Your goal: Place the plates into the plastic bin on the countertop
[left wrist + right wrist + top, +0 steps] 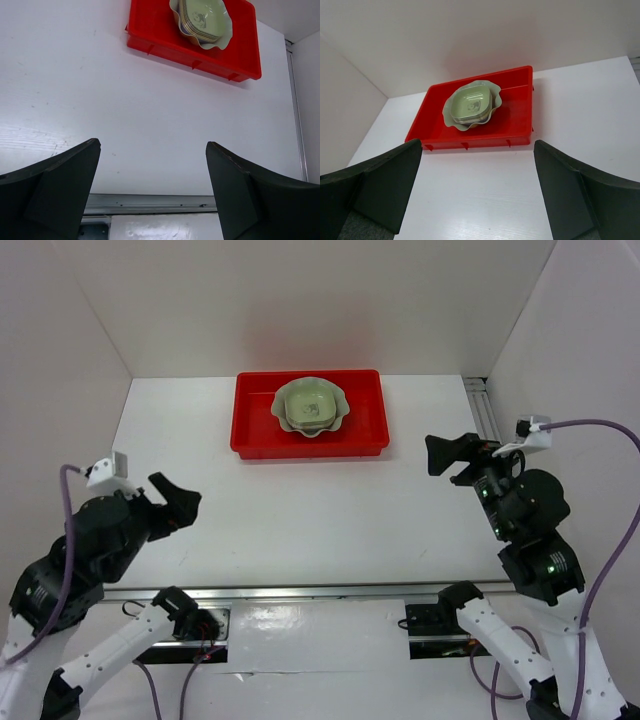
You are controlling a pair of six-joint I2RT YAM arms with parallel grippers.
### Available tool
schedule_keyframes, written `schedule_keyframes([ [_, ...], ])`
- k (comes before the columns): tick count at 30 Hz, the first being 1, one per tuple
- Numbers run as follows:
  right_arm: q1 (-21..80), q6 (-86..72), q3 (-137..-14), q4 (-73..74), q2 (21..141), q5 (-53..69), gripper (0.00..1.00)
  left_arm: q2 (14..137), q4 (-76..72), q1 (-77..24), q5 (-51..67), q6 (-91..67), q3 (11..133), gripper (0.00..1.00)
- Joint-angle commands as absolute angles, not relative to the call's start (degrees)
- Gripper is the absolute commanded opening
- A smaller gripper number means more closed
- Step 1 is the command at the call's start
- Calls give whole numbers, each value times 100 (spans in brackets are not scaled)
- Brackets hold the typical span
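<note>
Currently plates (310, 406) sit stacked in red bin (256, 432), well clear of left gripper (152, 146) and right gripper (478, 146). Both jaws spread apart, empty.

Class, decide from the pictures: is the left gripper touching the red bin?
Apart. The top external view shows a wide stretch of white countertop between the open left gripper and the red bin.
</note>
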State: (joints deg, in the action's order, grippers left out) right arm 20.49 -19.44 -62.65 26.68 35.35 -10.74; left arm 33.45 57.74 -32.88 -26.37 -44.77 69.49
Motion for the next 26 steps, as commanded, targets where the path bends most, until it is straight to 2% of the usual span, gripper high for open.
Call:
schedule_keyframes([
  [1, 2092, -1916, -6302, 2795, 3349, -1187, 100, 3007, 6327, -3313, -2821, -4220, 6951, 100],
  [9, 2197, -1916, -6372, 3014, 3296, -1361, 100, 2900, 6442, -3076, -2505, -4017, 7435, 100],
  [26, 2416, -1916, -6372, 3120, 3296, -1670, 100, 2839, 6012, -3076, -2479, -3964, 7155, 100],
])
